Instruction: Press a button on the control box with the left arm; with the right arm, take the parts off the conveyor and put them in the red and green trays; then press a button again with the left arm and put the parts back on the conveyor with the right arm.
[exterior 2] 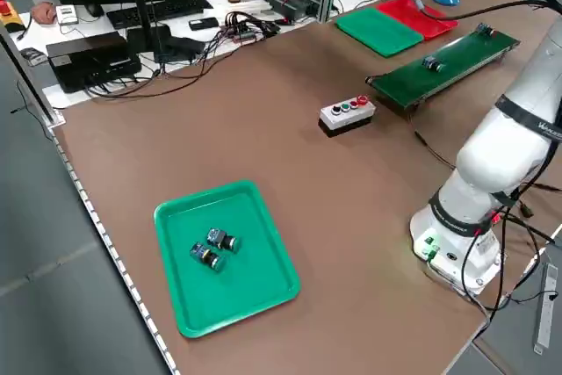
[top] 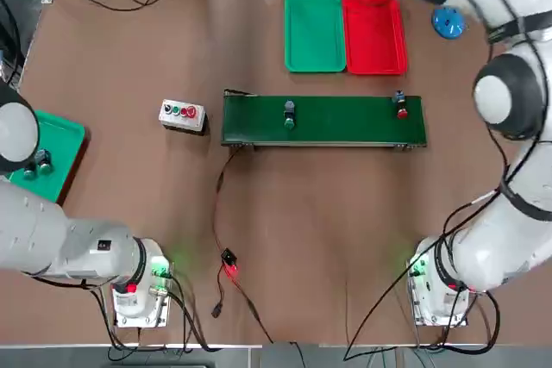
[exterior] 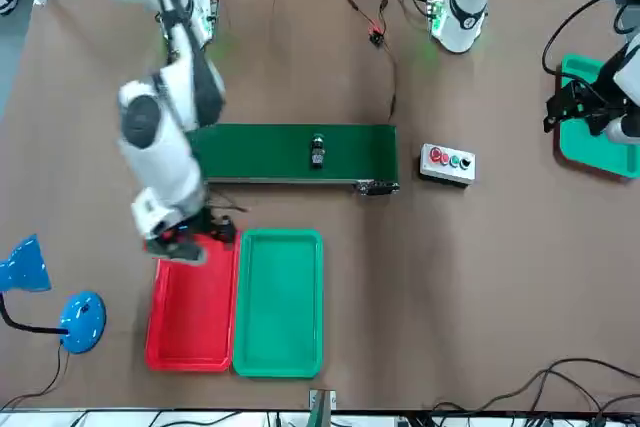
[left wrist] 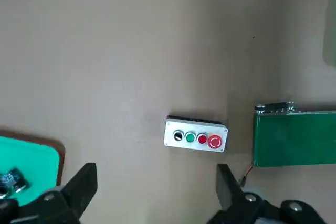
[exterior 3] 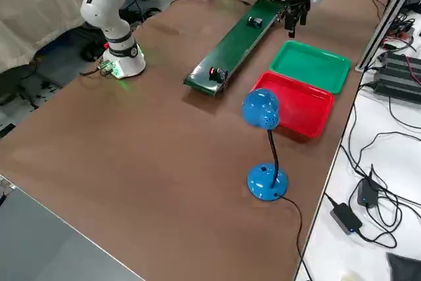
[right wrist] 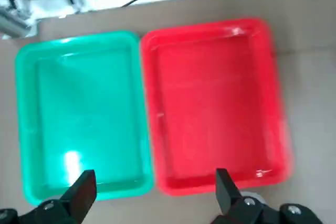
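The control box [top: 182,115] sits just left of the conveyor [top: 345,131]. Two parts stand on the belt: a green-capped one [top: 289,115] near the middle and a red-capped one [top: 401,108] toward the right end. Beyond the belt lie the green tray [top: 315,32] and the red tray [top: 373,34], side by side. My left gripper [left wrist: 155,187] hovers open at the table's left side, high up, with the control box [left wrist: 195,137] ahead of it. My right gripper [right wrist: 152,192] hangs open above the near edge of the red tray [right wrist: 215,103] and green tray [right wrist: 81,114], holding nothing.
A darker teal tray [top: 52,157] with two small parts lies at the left table edge, under the left arm. A blue desk lamp [exterior 3: 263,110] stands right of the red tray. A cable with a small red-lit plug [top: 229,263] runs from the conveyor toward the robot.
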